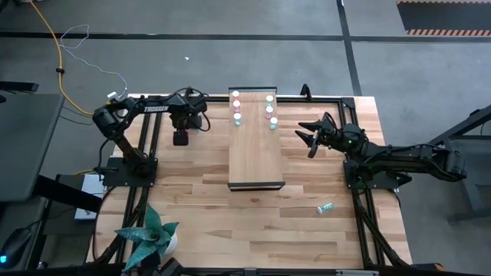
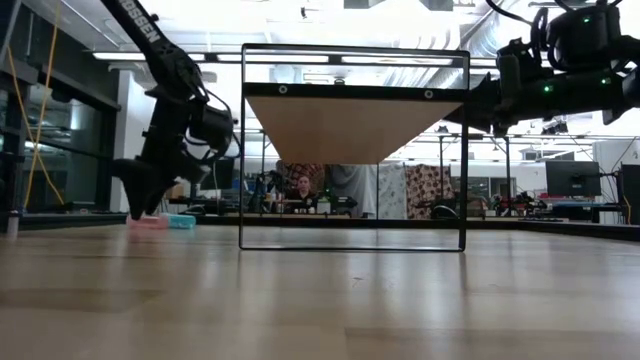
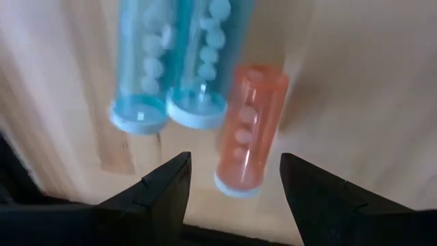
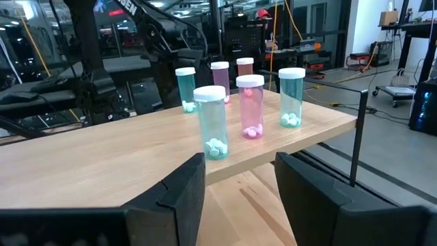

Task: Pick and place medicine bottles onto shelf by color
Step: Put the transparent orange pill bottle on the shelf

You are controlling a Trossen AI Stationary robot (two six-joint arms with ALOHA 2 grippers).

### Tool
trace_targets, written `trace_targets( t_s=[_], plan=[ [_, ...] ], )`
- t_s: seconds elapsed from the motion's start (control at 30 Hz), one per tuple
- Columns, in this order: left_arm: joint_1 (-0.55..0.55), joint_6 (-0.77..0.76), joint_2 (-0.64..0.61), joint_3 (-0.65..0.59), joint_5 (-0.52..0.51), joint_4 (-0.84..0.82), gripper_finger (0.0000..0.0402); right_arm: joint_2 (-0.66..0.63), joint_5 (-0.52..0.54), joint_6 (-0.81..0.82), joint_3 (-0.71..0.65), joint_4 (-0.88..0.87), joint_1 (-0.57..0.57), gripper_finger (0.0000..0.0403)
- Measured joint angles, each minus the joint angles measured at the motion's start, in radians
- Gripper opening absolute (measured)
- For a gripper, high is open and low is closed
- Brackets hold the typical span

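Vials stand upright on the shelf [image 1: 257,146] at its far end, six white-capped ones [image 4: 212,121] in teal and pink, pills inside. Under the left gripper [image 3: 232,188], spread wide, lie an orange vial [image 3: 247,137] and two blue ones [image 3: 140,65] (all holding pills). The right gripper [image 1: 311,138], also spread and empty, hovers beside the shelf. One teal vial [image 1: 326,208] lies alone on the right side of the table.

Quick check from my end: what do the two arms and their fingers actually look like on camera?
Both arms are dark, jointed and slim. The left arm carries white lettering along its upper link. The right arm shows small green lights. Left gripper and right gripper each have two black, wedge-shaped fingers.
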Motion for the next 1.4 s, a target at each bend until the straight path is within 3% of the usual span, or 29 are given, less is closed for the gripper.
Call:
trace_targets(
  t_s=[0.23, 0.67, 0.9, 1.13, 1.4],
  plan=[
    [-0.030, -0.001, 0.040, 0.000, -0.057, -0.017, 0.0213, 0.000, 0.000, -0.003, 0.000, -0.008, 0.000, 0.0170],
    [-0.031, -0.028, 0.040, 0.000, -0.045, -0.003, 0.0213, 0.000, 0.000, -0.003, 0.000, -0.010, 0.000, 0.0170],
    [-0.058, -0.061, 0.040, 0.000, 0.030, 0.007, 0.0213, 0.000, 0.000, -0.008, 0.000, -0.013, 0.000, 0.0170],
    [-0.054, -0.073, 0.040, 0.000, -0.001, 0.007, 0.0213, 0.000, 0.000, -0.003, 0.000, -0.013, 0.000, 0.0170],
    [-0.054, -0.073, 0.040, 0.000, -0.016, 0.006, 0.0174, 0.000, 0.000, -0.003, 0.000, -0.013, 0.000, 0.0170]
  ],
)
